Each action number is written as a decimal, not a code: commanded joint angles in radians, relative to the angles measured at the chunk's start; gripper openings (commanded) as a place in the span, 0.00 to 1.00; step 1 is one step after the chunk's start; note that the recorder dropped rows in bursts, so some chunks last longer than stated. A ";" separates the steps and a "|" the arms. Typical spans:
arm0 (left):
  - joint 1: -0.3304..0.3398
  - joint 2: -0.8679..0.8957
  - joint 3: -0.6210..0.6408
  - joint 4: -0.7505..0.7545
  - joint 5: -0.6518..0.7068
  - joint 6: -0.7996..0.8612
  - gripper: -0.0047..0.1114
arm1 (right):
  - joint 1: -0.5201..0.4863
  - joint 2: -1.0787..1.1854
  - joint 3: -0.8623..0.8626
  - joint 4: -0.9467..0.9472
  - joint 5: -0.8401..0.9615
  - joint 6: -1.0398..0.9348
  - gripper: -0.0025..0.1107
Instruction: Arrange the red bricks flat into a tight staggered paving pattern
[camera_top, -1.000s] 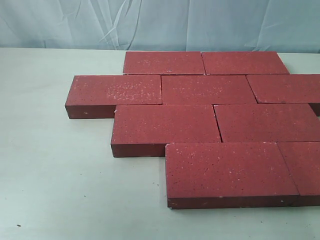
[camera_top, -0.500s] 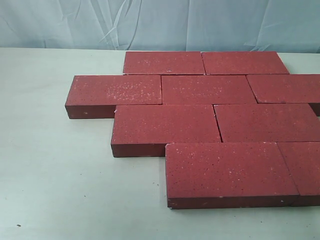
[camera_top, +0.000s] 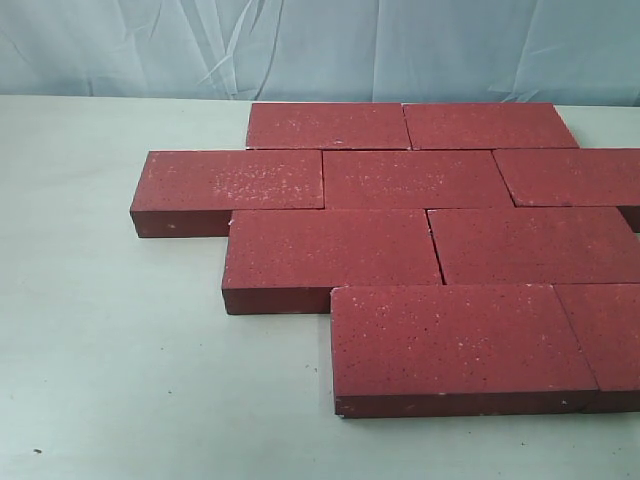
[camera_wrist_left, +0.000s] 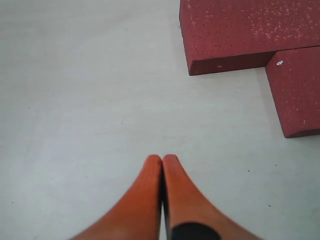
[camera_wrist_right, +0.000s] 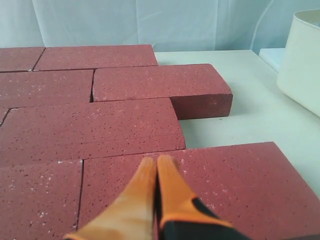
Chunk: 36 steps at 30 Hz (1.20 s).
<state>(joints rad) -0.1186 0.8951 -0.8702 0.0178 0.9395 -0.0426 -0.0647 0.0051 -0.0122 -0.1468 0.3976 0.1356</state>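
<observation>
Nine red bricks (camera_top: 330, 245) lie flat in staggered rows on the table (camera_top: 110, 330).
Only the wrist views show the left gripper (camera_wrist_left: 161, 159) and right gripper (camera_wrist_right: 155, 161), each pressed together, empty.

Pale table (camera_top: 120, 380) — red bricks (camera_top: 330, 250) flat

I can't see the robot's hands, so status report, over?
Left fingers shut, empty, over bare table. Right fingers shut, empty, over red bricks. Bricks flat, rows staggered. Cream container stands aside.

Tapered fingers (camera_wrist_left: 142, 197), black at base — red-orange left tool (camera_wrist_left: 161, 159), paler orange right tool (camera_wrist_right: 152, 161).
</observation>
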 joint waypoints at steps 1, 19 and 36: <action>-0.003 -0.009 0.006 0.001 -0.001 -0.001 0.04 | -0.005 -0.005 0.003 -0.001 -0.020 -0.003 0.02; -0.003 -0.009 0.006 0.001 -0.001 -0.001 0.04 | -0.005 -0.005 0.008 -0.001 -0.026 -0.082 0.02; -0.003 -0.009 0.006 0.001 -0.001 -0.001 0.04 | -0.005 -0.005 0.008 -0.001 -0.037 -0.082 0.02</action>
<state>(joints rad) -0.1186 0.8951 -0.8702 0.0178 0.9395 -0.0426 -0.0647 0.0051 -0.0097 -0.1468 0.3793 0.0574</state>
